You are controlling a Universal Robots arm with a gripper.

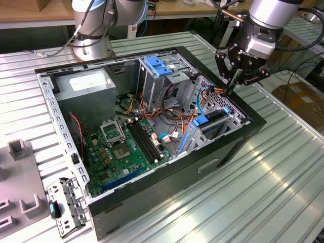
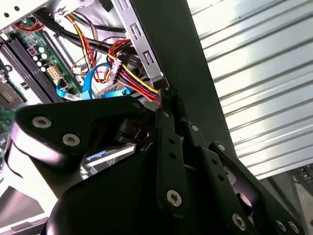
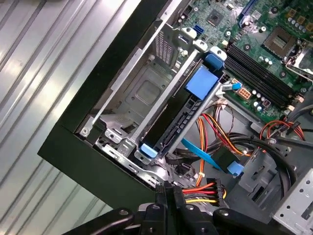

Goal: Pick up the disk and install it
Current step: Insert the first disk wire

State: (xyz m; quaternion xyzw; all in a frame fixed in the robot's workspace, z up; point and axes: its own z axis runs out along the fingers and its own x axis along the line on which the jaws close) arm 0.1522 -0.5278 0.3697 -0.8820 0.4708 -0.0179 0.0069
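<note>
The disk (image 1: 212, 117) sits on edge in a slot of the drive cage at the open computer case's end on the exterior view's right. Blue rails frame it. In the first wrist view the disk (image 3: 172, 122) shows a dark side, with a blue tab at one end and a blue rail tip at the other. My gripper (image 1: 229, 91) hangs just above the cage rim, fingers nearly closed and holding a power connector. In both wrist views the gripper (image 3: 168, 192) (image 2: 165, 94) has its tips on the power connector (image 3: 211, 188) with red, yellow and black wires, a short way from the disk.
The black case (image 1: 167, 197) lies open on a slatted metal table (image 1: 283, 172), with the motherboard (image 1: 126, 147) exposed. A grey box (image 1: 83, 83) fills the far corner. A blue bracket (image 1: 159, 66) tops a metal cage. A loose metal bracket (image 1: 63, 205) lies at the front left.
</note>
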